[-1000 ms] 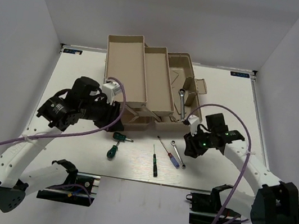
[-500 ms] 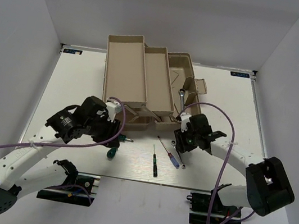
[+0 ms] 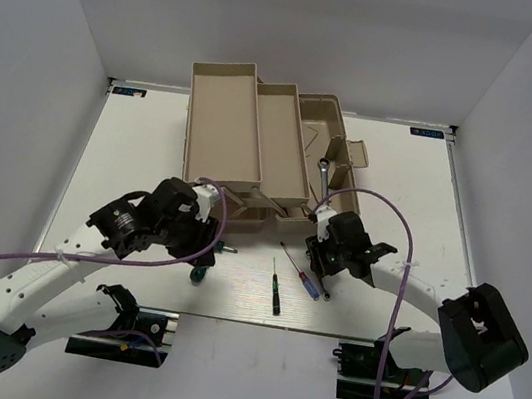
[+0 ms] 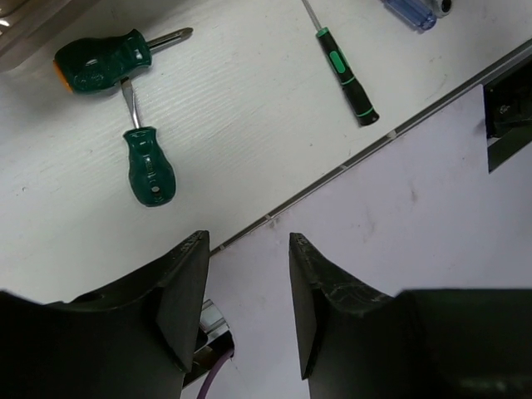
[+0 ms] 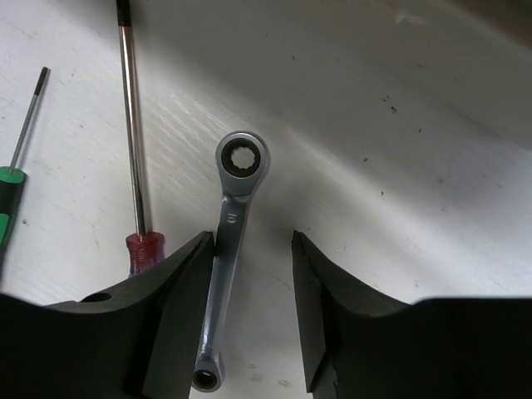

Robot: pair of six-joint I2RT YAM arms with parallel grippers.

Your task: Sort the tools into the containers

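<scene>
**Q:** One table (image 3: 121, 156), white. What do you log on it, largest first?

**A:** You have the beige toolbox opened out at the far middle. The left tray (image 3: 220, 121), middle tray (image 3: 281, 136) and base bin (image 3: 320, 127) stand side by side.

**Q:** Arms?

**A:** Your left gripper (image 4: 248, 307) hangs above the table's near edge, fingers spread, nothing between them. Your right gripper (image 5: 252, 307) sits low over the table just in front of the base bin. Its fingers are spread and straddle the ring wrench (image 5: 224, 266). One finger is just beside the shaft and the other stands clear of it. Not pinched.

**Q:** Where are the tools?

**A:** The second wrench (image 3: 324, 180) rests at the near end of the base bin. The rest lie on the table in front of the toolbox.
- The blue-red screwdriver (image 3: 307, 283) lies just left of the ring wrench, apart from it.
- The slim dark screwdriver (image 3: 275, 290) lies further left.
- The orange-capped green screwdriver (image 4: 104, 60) and the plain green screwdriver (image 4: 148, 165) lie near your left gripper, outside its fingers.
- The plain one's blade tip appears to meet the other's handle.
</scene>
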